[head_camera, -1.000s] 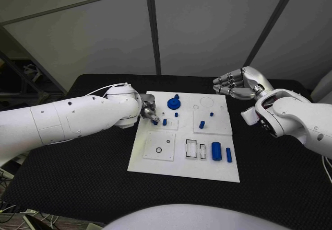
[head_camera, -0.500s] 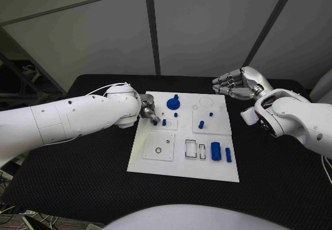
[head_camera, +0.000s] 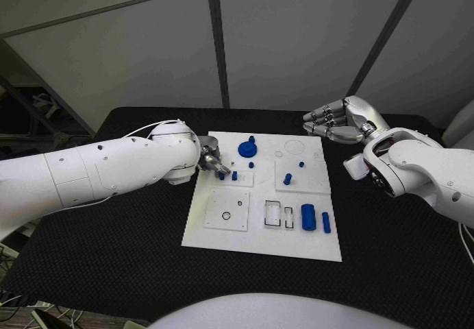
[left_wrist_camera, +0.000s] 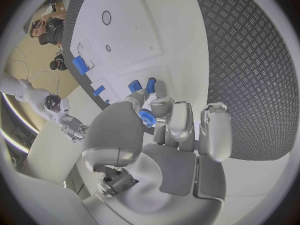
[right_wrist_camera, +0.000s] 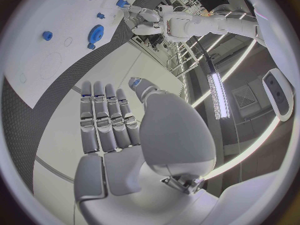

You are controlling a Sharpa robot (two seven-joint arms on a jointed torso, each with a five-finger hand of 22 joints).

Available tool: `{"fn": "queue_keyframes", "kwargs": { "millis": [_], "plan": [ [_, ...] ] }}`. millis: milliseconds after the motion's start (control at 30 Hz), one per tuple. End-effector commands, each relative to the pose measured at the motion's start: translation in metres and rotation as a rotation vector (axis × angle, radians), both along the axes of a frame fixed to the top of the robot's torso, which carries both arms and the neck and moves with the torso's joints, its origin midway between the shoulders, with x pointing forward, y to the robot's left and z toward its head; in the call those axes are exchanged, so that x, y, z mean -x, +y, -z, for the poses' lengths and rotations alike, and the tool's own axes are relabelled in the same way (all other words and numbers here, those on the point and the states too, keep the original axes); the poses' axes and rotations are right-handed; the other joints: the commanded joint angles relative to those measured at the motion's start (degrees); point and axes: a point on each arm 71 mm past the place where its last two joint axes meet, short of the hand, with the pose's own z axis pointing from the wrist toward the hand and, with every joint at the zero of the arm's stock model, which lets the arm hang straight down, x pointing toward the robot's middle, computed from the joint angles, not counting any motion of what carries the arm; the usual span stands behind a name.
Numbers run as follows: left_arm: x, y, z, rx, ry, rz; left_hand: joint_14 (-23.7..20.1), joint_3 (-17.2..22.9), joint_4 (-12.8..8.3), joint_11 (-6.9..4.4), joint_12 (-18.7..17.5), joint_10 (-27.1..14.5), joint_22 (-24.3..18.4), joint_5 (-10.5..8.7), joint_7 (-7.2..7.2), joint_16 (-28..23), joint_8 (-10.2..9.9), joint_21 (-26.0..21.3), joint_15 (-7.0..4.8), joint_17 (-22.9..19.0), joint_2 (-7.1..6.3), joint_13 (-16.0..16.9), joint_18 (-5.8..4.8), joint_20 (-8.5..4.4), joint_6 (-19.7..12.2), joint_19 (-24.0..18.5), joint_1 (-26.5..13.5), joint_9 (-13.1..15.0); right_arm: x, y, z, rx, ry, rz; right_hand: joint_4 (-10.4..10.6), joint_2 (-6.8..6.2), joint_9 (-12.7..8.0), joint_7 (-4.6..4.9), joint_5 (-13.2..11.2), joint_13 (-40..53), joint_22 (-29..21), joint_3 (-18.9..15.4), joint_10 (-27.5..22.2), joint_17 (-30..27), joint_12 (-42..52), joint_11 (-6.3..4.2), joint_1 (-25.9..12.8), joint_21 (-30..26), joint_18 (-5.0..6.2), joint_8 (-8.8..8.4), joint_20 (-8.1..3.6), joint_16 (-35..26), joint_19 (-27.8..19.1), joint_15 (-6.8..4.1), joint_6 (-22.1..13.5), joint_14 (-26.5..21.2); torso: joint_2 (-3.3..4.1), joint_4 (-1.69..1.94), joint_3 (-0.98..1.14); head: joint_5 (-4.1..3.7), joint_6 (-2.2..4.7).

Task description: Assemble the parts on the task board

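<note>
Your left hand [head_camera: 210, 163] pinches a small blue block [left_wrist_camera: 147, 118] over the task board [head_camera: 222, 229] — right hand [head_camera: 335, 120] open, well clear beyond the far corner.

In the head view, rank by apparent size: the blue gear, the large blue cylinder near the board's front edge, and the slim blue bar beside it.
1. Large blue cylinder.
2. Blue gear, close behind; its upright hub makes the ranking unsure.
3. Slim blue bar, clearly the thinnest.
All lie on the task board.
</note>
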Motion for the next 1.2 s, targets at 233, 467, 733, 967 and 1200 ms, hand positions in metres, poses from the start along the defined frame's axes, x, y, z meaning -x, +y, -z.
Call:
{"fn": "queue_keyframes", "kwargs": {
  "millis": [233, 467, 733, 967, 1200],
  "plan": [
    [0.000, 0.003, 0.001, 0.003, -0.005, -0.023, 1.82, -2.59, 2.01, 0.10, 0.39, 0.07, 8.45, -0.17, 0.10, 0.33, -0.50, 0.37, -0.24, 0.11, 0.89, 0.37, -1.25, -0.35, 0.47, 3.34, -0.83, -0.27, 0.000, 0.001, -0.002, -0.005, -0.005, -0.012, -0.03, 0.06, -0.02, 0.32, 0.37, -0.05, -0.05, -0.29, -0.17, -0.05, -0.10, 0.23, -0.58, -0.20, 0.62, -0.32, 0.06, 0.07, 0.52, 0.10, -0.04, -0.08, 0.04, 0.03, 0.00, -0.04, 0.11],
    [-0.001, 0.007, -0.003, 0.036, -0.047, -0.046, 1.79, -4.21, 3.54, 0.19, -0.29, -0.32, 7.90, -0.12, 0.23, 0.29, -0.78, -0.44, -0.25, 0.08, 1.15, -0.36, -1.06, -0.35, 0.23, 3.11, -1.04, -0.47, 0.000, 0.001, -0.001, -0.004, -0.004, -0.011, -0.03, 0.06, -0.02, 0.32, 0.37, -0.05, -0.05, -0.29, -0.17, -0.05, -0.10, 0.23, -0.58, -0.20, 0.62, -0.32, 0.06, 0.07, 0.52, 0.10, -0.04, -0.08, 0.02, 0.02, 0.01, 0.00, 0.13],
    [-0.007, 0.010, -0.015, 0.140, -0.115, -0.095, 1.73, -6.08, 5.35, 0.47, -2.11, -1.55, 6.39, 0.02, 0.59, 0.19, -1.26, -2.60, -0.14, -0.01, 1.14, -2.41, -0.57, -0.29, -0.69, 2.46, -0.76, -0.72, -0.001, 0.000, -0.001, -0.004, -0.004, -0.009, -0.03, 0.06, -0.02, 0.32, 0.37, -0.05, -0.05, -0.29, -0.17, -0.05, -0.10, 0.23, -0.58, -0.20, 0.62, -0.32, 0.06, 0.07, 0.52, 0.10, -0.04, -0.08, 0.04, -0.01, -0.01, -0.06, 0.20],
    [-0.010, 0.013, -0.022, 0.257, -0.154, -0.136, 1.65, -8.13, 6.75, 0.99, -5.97, -3.96, 4.35, 0.03, 1.21, 0.06, -1.83, -5.56, 0.14, -0.12, 0.39, -6.94, 0.05, -0.08, -2.23, 1.57, 0.41, -0.97, -0.001, -0.001, -0.001, -0.002, -0.004, -0.005, -0.03, 0.06, -0.02, 0.32, 0.37, -0.05, -0.05, -0.29, -0.17, -0.05, -0.10, 0.23, -0.58, -0.20, 0.62, -0.32, 0.06, 0.07, 0.52, 0.10, -0.04, -0.08, 0.03, 0.00, 0.03, -0.06, 0.31],
    [-0.013, 0.014, -0.028, 0.366, -0.210, -0.116, -0.73, -9.90, 5.78, 4.72, -18.83, -15.15, -13.54, 0.23, 5.21, -3.59, -6.69, -31.68, 3.10, -3.81, -0.84, -18.36, 4.59, 2.14, -9.86, -9.12, 7.94, -3.88, -0.002, -0.002, -0.001, -0.001, -0.003, -0.001, 0.02, 0.07, -0.01, 0.33, 0.41, -0.05, -0.14, -0.36, -0.18, -0.10, -0.08, 0.23, -0.67, -0.30, 0.62, -0.31, 0.07, 0.07, 0.59, 0.11, -0.04, -0.07, 0.05, 0.06, 0.10, -0.30, 0.65]
  ]
}}
